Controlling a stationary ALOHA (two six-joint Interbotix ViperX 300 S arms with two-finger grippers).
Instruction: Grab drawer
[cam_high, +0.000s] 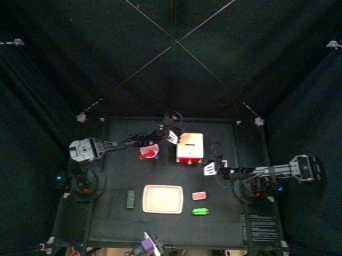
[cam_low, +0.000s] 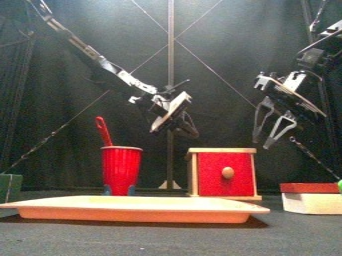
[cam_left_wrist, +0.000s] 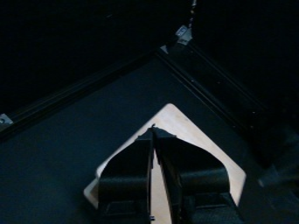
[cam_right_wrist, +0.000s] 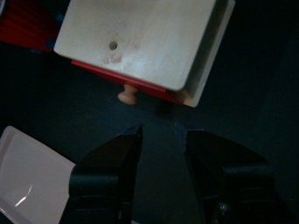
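Mid-table, slightly far of centre, I see the drawer (cam_high: 191, 148), red knob face toward the near edge, long axis near-to-far. My right gripper (cam_low: 282, 113) hangs above its right side, jaws apart, holding nothing; drawer lies up-left of it. Left gripper (cam_low: 171, 108) hovers just left, empty, its jaws nearly closed. Left looks marginally nearer.
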